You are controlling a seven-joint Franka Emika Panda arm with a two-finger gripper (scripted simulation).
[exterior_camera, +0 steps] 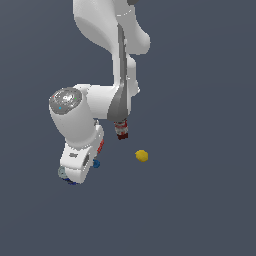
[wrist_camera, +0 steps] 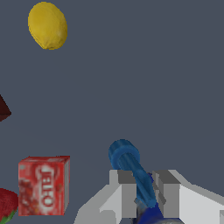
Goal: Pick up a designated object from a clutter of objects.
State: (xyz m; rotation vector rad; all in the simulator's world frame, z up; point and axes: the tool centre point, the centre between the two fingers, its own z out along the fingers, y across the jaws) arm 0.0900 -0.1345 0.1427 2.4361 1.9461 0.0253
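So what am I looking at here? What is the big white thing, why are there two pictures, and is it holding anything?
These are computer renders of a simulated robot arm, the big white jointed shape. One picture comes from a camera off to the side, the other from a camera on the arm's wrist, looking down past its two grey fingers.

Scattered on the dark floor are a yellow fruit, a red box, a strawberry and a brown-red can.

In the wrist picture, a small bright-blue piece sits between the fingers, which look closed against its sides. Whether it has left the floor, I cannot tell.
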